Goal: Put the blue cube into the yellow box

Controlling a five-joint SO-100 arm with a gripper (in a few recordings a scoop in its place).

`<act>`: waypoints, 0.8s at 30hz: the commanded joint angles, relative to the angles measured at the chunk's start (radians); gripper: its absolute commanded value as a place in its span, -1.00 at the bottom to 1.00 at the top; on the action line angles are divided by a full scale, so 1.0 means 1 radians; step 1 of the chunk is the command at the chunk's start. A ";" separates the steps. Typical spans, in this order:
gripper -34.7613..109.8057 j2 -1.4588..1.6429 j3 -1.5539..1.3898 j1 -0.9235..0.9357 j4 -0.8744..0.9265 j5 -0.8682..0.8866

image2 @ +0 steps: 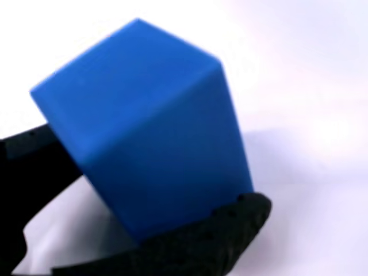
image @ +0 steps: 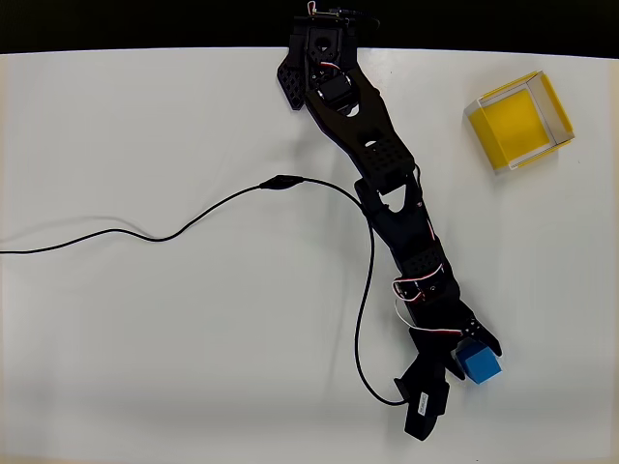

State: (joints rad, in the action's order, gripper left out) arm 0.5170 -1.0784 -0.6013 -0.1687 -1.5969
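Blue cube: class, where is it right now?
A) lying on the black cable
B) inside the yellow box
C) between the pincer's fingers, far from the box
C: the blue cube sits between the fingers of the pincer, while the yellow box stands apart near the table's far edge.

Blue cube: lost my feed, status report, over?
Tool shut on blue cube, near table's front edge. Yellow box far off, empty. Black cable beside the arm, path to box unobstructed.

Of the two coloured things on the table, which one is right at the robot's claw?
The small solid blue cube, sitting between the black gripper's fingers. The shallow open yellow box stands far away, near the table's upper right in the overhead view.
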 commanded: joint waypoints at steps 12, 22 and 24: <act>-0.21 0.135 0.107 0.018 -0.071 -0.118; -0.24 0.258 -0.014 0.020 -0.104 -0.138; -0.25 0.311 -0.052 0.018 -0.103 -0.138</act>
State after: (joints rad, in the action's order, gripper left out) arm 0.5338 -1.1183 -0.5814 -0.2194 -1.7196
